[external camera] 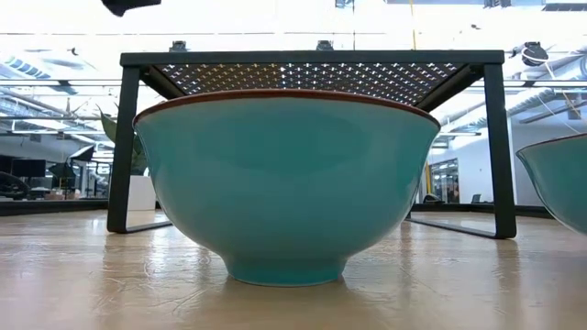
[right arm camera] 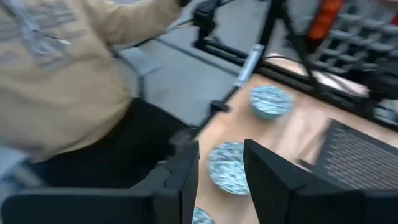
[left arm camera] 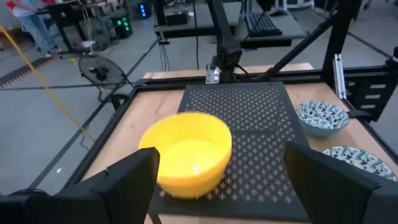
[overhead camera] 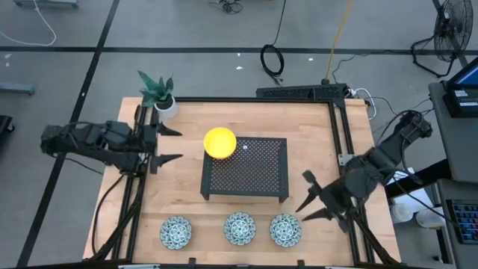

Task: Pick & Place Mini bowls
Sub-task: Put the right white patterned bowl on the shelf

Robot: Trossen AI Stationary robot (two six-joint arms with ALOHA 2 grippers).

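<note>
Three patterned bowls [overhead camera: 239,229] line the counter's [overhead camera: 187,190] lower edge, one yellow bowl [overhead camera: 219,142] overhangs the rack's [overhead camera: 246,176] upper-left corner; both grippers' fingers spread, holding nothing.

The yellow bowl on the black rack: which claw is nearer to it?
Left. The left claw is open just beside the yellow bowl; the right claw is across the rack, near the patterned bowls.

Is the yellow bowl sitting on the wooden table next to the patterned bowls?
No, the yellow bowl sits on a corner of the black mesh rack, while the three patterned bowls line up along the table's near edge.
</note>
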